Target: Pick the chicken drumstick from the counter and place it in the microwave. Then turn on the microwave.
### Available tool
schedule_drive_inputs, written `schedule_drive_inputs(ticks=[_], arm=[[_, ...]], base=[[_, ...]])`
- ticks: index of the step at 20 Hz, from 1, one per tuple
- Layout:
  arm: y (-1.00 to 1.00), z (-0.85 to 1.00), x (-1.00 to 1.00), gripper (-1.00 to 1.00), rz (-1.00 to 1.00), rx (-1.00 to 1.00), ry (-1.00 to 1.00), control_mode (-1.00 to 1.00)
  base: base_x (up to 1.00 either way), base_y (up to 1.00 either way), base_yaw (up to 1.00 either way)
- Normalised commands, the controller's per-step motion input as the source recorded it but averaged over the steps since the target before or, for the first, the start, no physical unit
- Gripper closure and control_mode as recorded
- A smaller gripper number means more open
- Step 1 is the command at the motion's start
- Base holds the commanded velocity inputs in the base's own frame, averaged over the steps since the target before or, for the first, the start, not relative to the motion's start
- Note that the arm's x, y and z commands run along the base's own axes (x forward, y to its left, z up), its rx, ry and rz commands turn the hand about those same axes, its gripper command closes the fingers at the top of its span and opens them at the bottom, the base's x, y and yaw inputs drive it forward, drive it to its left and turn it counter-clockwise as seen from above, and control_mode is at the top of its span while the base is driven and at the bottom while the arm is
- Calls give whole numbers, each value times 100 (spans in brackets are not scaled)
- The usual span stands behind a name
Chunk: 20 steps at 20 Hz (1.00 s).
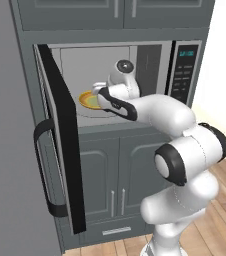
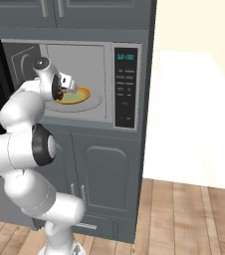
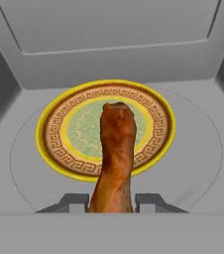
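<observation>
Two dark fingertips [image 3: 74, 202] of the gripper [image 3: 112, 202] pinch the chicken drumstick [image 3: 115, 154] at its narrow end, holding it inside the open microwave [image 1: 150, 55], meaty end over the yellow plate [image 3: 59, 124], likely for setting down there.

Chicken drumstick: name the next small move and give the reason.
Probably lower it a little and open the fingers. The chicken drumstick is clamped between them, already inside the open microwave and pointing over the yellow plate on the turntable, so it only needs setting down there.
</observation>
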Motion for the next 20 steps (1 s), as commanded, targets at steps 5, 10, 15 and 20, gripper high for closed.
schedule_drive_inputs(ticks=[5, 10, 15, 20], arm=[[0, -15, 18, 100, 0, 0, 0, -100], [0, -6, 18, 100, 0, 0, 0, -100], [0, 0, 18, 100, 0, 0, 0, -100], [2, -6, 12, 100, 0, 0, 0, -100]], base=[[0, 0, 0], [0, 0, 0], [0, 0, 0], [0, 0, 0]])
